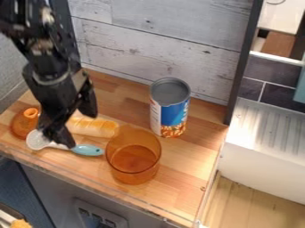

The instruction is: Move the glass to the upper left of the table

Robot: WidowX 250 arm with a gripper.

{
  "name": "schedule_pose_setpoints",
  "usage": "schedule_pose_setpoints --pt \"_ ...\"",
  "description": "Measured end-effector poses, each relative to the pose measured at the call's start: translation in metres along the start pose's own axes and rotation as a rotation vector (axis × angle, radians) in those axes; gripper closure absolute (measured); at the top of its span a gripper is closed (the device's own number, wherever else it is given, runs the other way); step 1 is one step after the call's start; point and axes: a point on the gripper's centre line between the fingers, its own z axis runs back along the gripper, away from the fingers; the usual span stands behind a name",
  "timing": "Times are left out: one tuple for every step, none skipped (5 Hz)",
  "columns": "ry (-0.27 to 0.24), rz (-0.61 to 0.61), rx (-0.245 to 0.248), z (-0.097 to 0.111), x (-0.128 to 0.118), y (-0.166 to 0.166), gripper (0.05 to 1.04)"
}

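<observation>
Near the front edge of the wooden counter [184, 178], the amber glass [134, 156] stands upright, to the right of the claw [81, 130] and a bit lower in view. That claw hangs over by the spoon [88, 150] and bread roll [102, 128], fingers parted.

- Light is bright and diffuse.
- White ridged surface [268, 129], right of the can [171, 107], shows pale sheen.
- Glass [133, 158], front-left of the can, carries faint highlights.
- Shadows near the can are soft.
</observation>
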Motion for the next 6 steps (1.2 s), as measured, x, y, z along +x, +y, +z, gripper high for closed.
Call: schedule_pose_setpoints --pt "-0.009 -0.091 0.011 -0.008 -0.020 0.004 0.083" --pt "-0.002 -0.147 0.041 -0.020 -0.037 0.008 0.083" --pt "0.010 -0.191 0.080 -0.034 -0.053 0.009 0.083" --pt "-0.012 -0.216 0.110 -0.048 -0.059 0.004 0.083" --pt "-0.023 -0.229 0.137 -0.062 -0.060 0.000 0.139" --pt "-0.009 -0.263 0.134 -0.074 -0.065 -0.002 0.435"
